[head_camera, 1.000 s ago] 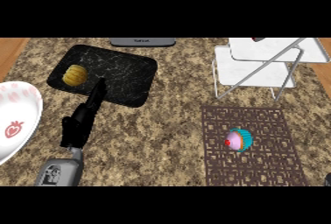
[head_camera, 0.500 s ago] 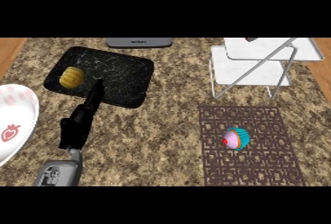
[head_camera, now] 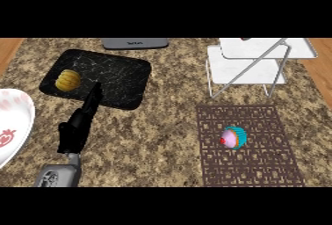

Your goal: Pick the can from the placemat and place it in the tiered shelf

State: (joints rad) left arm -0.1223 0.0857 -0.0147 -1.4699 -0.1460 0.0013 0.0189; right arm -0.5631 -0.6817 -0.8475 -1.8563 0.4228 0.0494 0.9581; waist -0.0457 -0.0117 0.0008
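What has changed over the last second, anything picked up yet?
Hardly anything: the whole view drifted slightly left. Nothing was grasped or released. The pink-and-teal can still sits on the brown patterned placemat, short of the white tiered shelf, and the open left hand still points at the black tray.

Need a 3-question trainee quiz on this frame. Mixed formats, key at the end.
1. True or false: the can is on the placemat.
2. Which hand shows in the head view? A) left B) right C) both
3. Fill in: the yellow object rests on the black ____.

Key
1. True.
2. A. Only the left hand shows, with its fingers straight and pointing toward the tray.
3. tray.
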